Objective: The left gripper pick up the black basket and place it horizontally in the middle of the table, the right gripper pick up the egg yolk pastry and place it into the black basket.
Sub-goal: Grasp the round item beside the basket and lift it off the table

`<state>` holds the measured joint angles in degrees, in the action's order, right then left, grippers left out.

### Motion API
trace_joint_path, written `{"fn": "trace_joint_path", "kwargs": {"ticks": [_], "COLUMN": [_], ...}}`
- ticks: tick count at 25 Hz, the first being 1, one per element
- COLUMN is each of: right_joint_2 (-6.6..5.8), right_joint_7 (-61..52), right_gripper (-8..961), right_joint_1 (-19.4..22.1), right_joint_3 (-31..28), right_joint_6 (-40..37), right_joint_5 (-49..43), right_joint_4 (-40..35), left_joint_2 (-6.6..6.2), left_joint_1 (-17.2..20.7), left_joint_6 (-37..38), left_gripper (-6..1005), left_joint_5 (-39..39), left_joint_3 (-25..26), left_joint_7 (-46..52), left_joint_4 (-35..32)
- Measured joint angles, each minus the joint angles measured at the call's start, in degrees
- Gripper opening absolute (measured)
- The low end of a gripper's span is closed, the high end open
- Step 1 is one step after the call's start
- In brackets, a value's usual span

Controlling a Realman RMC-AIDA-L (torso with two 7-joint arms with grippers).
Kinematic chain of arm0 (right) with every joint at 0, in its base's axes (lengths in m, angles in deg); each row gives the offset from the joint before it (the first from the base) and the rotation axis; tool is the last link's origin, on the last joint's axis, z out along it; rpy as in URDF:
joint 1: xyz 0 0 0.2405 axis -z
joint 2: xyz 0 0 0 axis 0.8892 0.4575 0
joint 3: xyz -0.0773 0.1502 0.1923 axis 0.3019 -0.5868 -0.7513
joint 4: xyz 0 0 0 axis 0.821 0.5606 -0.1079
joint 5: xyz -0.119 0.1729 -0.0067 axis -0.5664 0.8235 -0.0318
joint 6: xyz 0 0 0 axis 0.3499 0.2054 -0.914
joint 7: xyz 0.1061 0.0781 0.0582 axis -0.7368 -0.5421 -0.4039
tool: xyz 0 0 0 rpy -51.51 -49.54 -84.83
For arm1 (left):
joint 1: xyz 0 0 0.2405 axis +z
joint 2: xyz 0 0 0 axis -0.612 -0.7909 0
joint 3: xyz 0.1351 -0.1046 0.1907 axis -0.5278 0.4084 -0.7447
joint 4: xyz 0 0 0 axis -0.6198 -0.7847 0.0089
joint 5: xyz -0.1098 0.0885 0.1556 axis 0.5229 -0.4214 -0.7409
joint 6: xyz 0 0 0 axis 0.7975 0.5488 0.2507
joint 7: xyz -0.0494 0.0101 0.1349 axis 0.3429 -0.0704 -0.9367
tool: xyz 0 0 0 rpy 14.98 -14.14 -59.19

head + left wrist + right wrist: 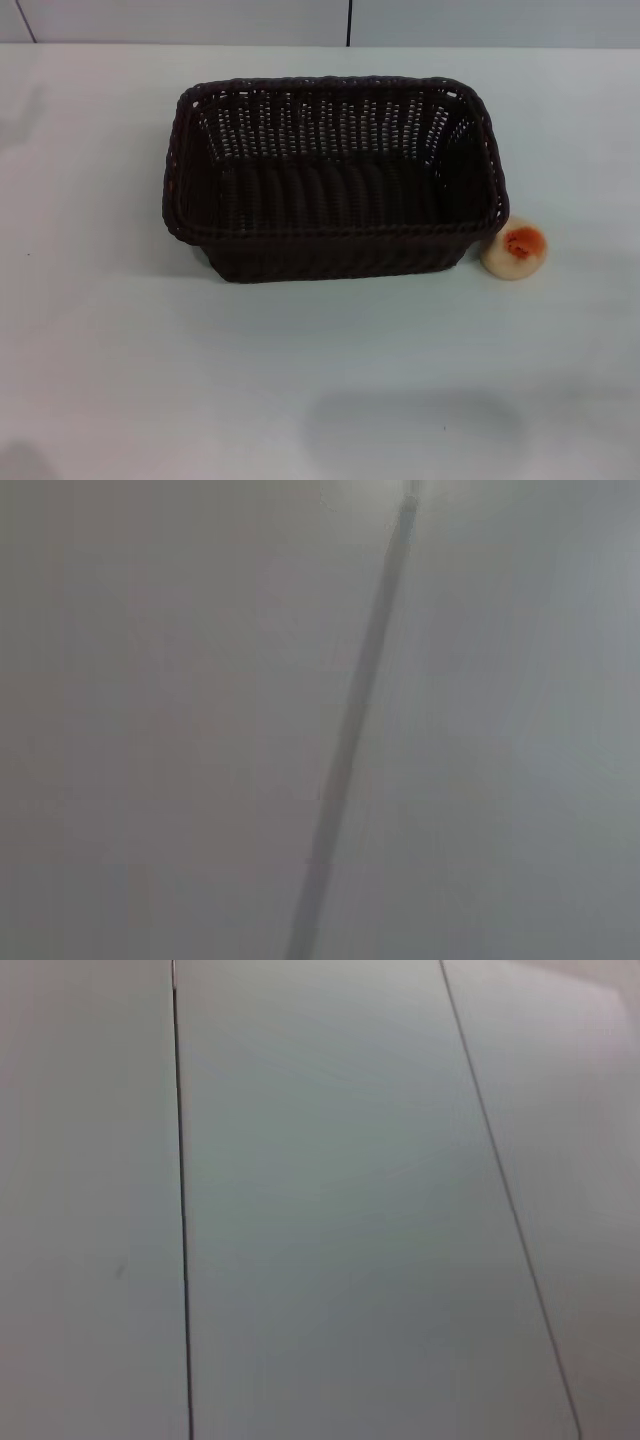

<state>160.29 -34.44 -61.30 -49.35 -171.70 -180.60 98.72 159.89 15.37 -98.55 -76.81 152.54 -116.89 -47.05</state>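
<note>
No text, label, brand, number or sign can be read anywhere. The dark brown-black woven wicker basket (336,180) shows only its weave, the small round cream pastry with an orange-red patch (515,249) bears no mark, and the plain white smooth tabletop (320,380) carries no writing. Both wrist views show only pale blank panels crossed by thin dark seams, with no lettering.
</note>
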Motion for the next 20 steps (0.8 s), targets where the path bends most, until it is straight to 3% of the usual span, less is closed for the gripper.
{"fn": "trace_joint_path", "kwargs": {"ticks": [11, 20], "right_joint_2": [-0.34, -0.52], "right_joint_7": [0.26, 0.91], "right_gripper": [700, 699], "right_joint_1": [6.64, 10.48], "right_joint_3": [4.67, 12.91], "right_joint_6": [14.82, 24.04], "right_joint_5": [-2.17, -5.42], "right_joint_4": [9.93, 15.08], "left_joint_2": [0.14, 0.1], "left_joint_1": [2.21, 2.42], "left_joint_6": [7.09, 6.84], "left_gripper": [764, 764], "left_joint_5": [11.85, 13.23], "left_joint_3": [1.65, 1.73], "left_joint_7": [-22.92, -23.37], "left_joint_4": [-5.69, -5.08]}}
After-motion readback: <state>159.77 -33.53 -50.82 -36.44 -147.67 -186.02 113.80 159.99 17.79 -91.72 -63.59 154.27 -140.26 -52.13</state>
